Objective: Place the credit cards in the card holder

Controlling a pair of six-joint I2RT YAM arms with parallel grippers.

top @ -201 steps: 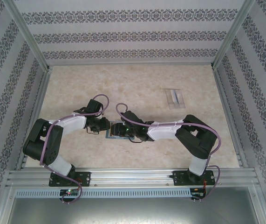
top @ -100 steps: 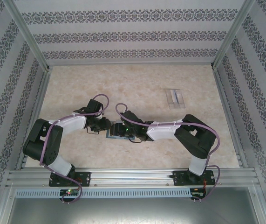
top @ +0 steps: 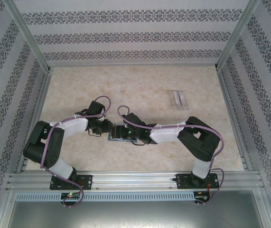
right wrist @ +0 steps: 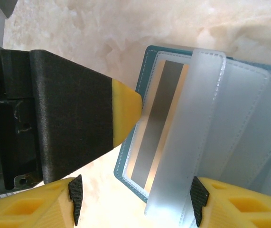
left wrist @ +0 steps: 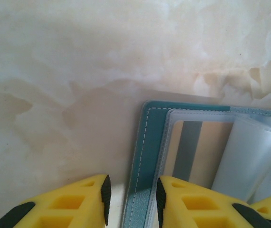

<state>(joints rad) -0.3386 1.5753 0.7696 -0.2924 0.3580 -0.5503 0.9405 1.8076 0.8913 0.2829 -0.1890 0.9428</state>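
Observation:
The teal card holder [top: 112,136] lies open on the table between both arms. A tan card with a grey stripe [left wrist: 192,147] sits under its clear inner pocket, also seen in the right wrist view [right wrist: 159,123]. My left gripper [left wrist: 133,197] stands partly open astride the holder's teal left edge [left wrist: 149,142], nothing pinched. Its yellow fingertip [right wrist: 126,109] touches that edge [right wrist: 144,76]. My right gripper [right wrist: 136,202] is open wide over the holder's near corner, with a loose clear pocket flap [right wrist: 192,137] lying between its pads. From above, the two grippers [top: 106,128] [top: 123,133] meet at the holder.
A clear plastic stand [top: 178,99] sits at the back right of the marbled table [top: 140,90]. Patterned walls and metal rails close the table on three sides. The arms' bases stand on the near rail.
My right gripper's jaws have spread wider over the holder. The left gripper opened slightly and then held. Neither arm has shifted noticeably.

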